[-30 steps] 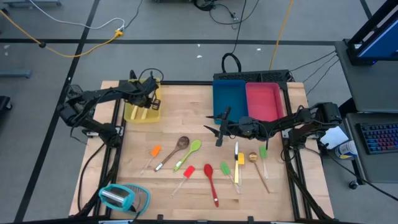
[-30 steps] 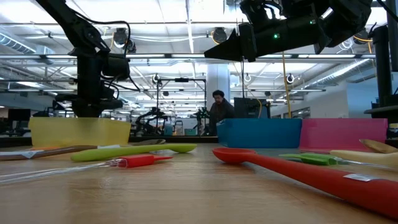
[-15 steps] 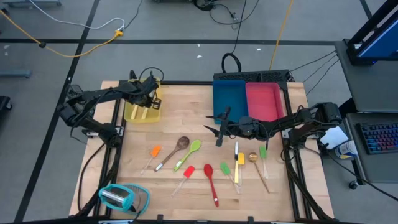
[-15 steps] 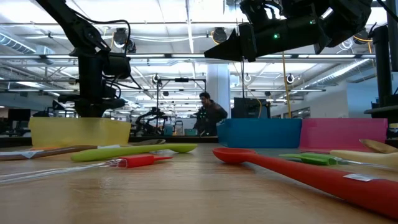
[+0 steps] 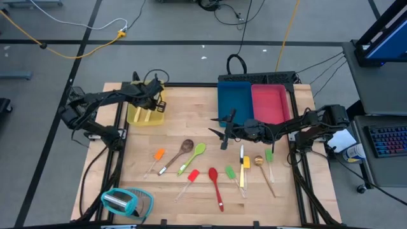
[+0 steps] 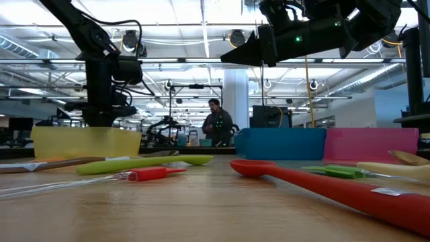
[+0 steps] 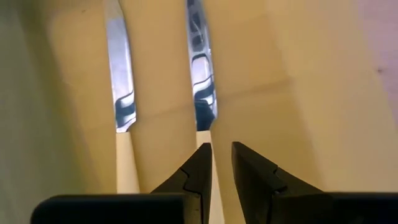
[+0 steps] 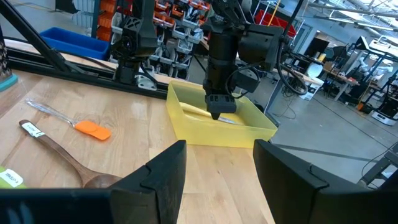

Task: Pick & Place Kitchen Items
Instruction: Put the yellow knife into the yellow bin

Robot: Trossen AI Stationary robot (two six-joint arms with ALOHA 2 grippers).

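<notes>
We saw the arms almost unmoved since the earlier frame; only the person (image 6: 216, 126) behind had walked left.

Our left pincer (image 7: 219, 163), nearly together and empty, hung over two knives (image 7: 203, 68) in the yellow tray (image 5: 136, 117); our right pincer (image 8: 219, 167) gaped above the worktop (image 5: 191, 203), ten utensils (image 5: 216, 186) spread below.

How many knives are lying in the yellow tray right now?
2: one knife and a second knife lie side by side on the floor of the yellow tray, beneath the left end effector. More may be hidden.

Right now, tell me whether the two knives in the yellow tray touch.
Apart: the left wrist view shows bare tray floor between the left knife and right knife.
</notes>
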